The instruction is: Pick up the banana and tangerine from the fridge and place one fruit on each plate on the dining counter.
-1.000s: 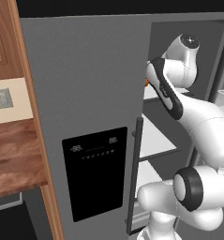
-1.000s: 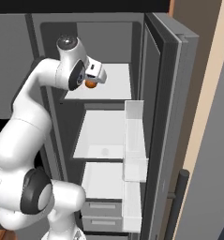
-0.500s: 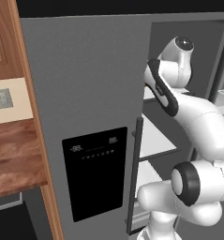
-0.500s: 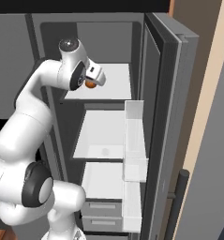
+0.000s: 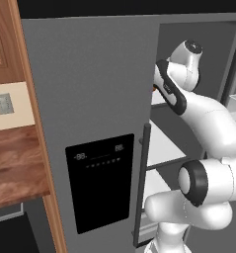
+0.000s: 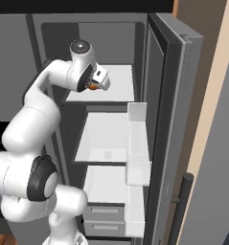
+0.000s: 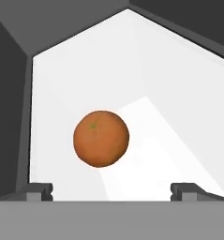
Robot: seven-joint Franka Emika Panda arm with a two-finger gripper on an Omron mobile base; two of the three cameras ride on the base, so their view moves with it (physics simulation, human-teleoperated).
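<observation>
Simulated kitchen, seen from the robot's base and hand. Grey fridge (image 6: 168, 95) with its right door swung open, white shelves inside. White arm reaching into the upper part, tool (image 6: 97, 82) poised over the top shelf (image 6: 116, 88).

From the hand camera: tangerine (image 7: 101, 138) resting on the white shelf floor, dead ahead and slightly left of centre between the two dark fingertips (image 7: 37, 191) at the bottom edge. Fingertips spread wide, well apart on either side of the fruit, not touching it: tool open, nothing gripped. In the right base view, a sliver of orange (image 6: 92, 87) just under the tool, tucked against it. In the left base view, a speck of orange (image 5: 153, 88) at the edge of the closed left door (image 5: 90, 128), beside the arm.

No banana visible on the shelves shown. Lower shelves and door bins look bare.

Step in hand, by judgement: the approach to grasp the tangerine, the first fetch of the task; both fruit placements on the plates not yet done. Next move likely calls for advancing the tool straight on until the fingertips flank the fruit at its widest, then closing gently. Round, smooth fruit: liable to roll away if nudged off-centre, so a slight shift left first would help.
</observation>
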